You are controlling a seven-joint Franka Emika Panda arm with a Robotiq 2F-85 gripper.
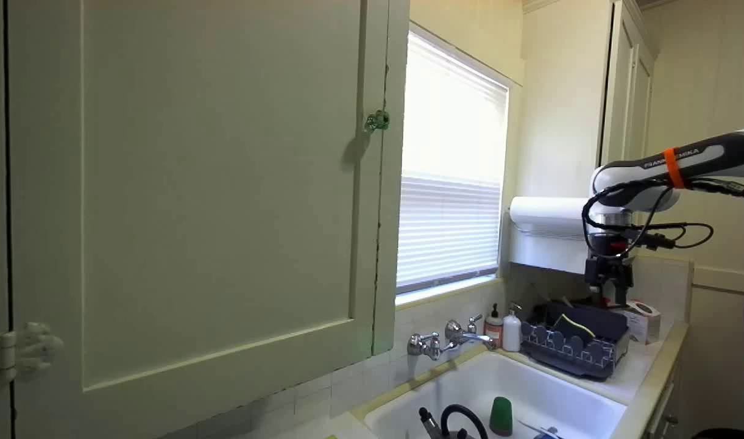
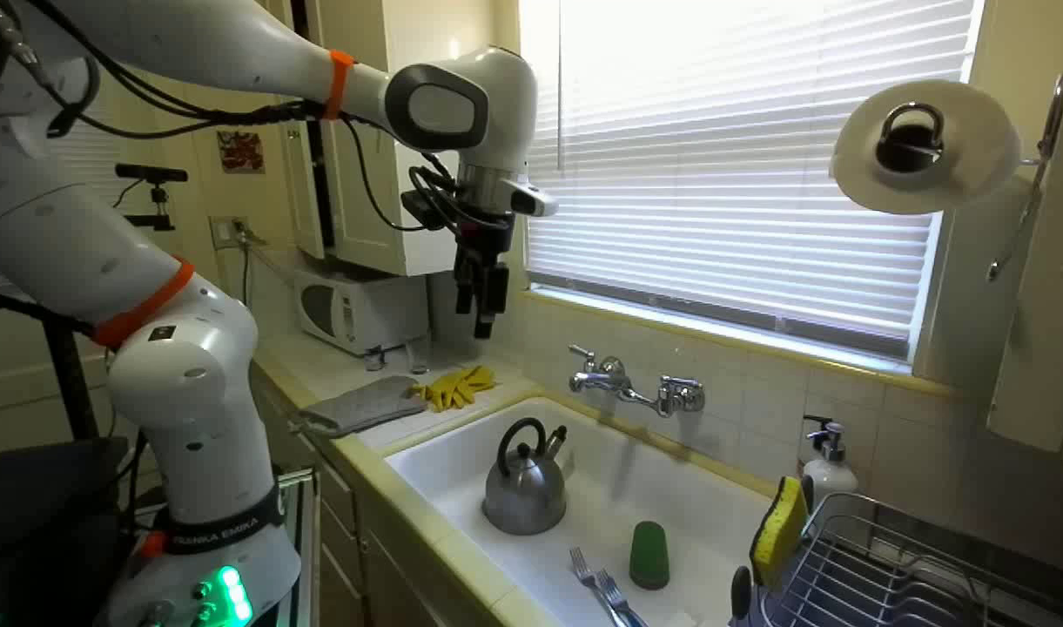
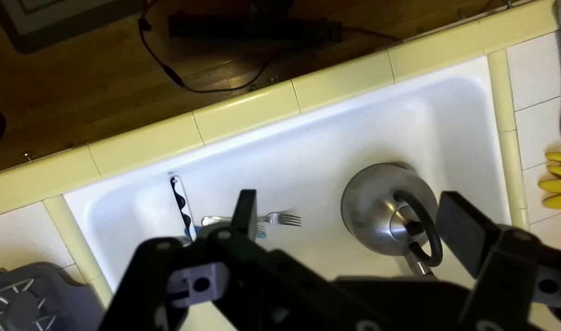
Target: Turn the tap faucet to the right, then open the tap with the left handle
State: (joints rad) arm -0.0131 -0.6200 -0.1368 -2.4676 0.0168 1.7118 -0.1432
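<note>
The chrome tap faucet (image 2: 599, 381) is fixed to the tiled wall above the sink; it also shows in an exterior view (image 1: 474, 338). Its slim spout juts out from the wall over the basin. The left handle (image 2: 582, 353) is a short chrome lever sticking out from the left valve; it also shows in an exterior view (image 1: 431, 336). The tap is not visible in the wrist view. My gripper (image 2: 476, 315) points down, well above the sink and apart from the tap; it also shows in an exterior view (image 1: 609, 292). In the wrist view its fingers (image 3: 347, 207) are wide open with nothing held.
The white sink (image 2: 714, 522) holds a steel kettle (image 2: 524, 492), a green scrubber (image 2: 649, 556) and forks (image 2: 607, 599). A dish rack (image 1: 570, 356) and soap bottles (image 1: 512, 332) stand right of the sink. Yellow gloves (image 2: 454, 388) and a microwave (image 2: 374, 309) are on the left counter.
</note>
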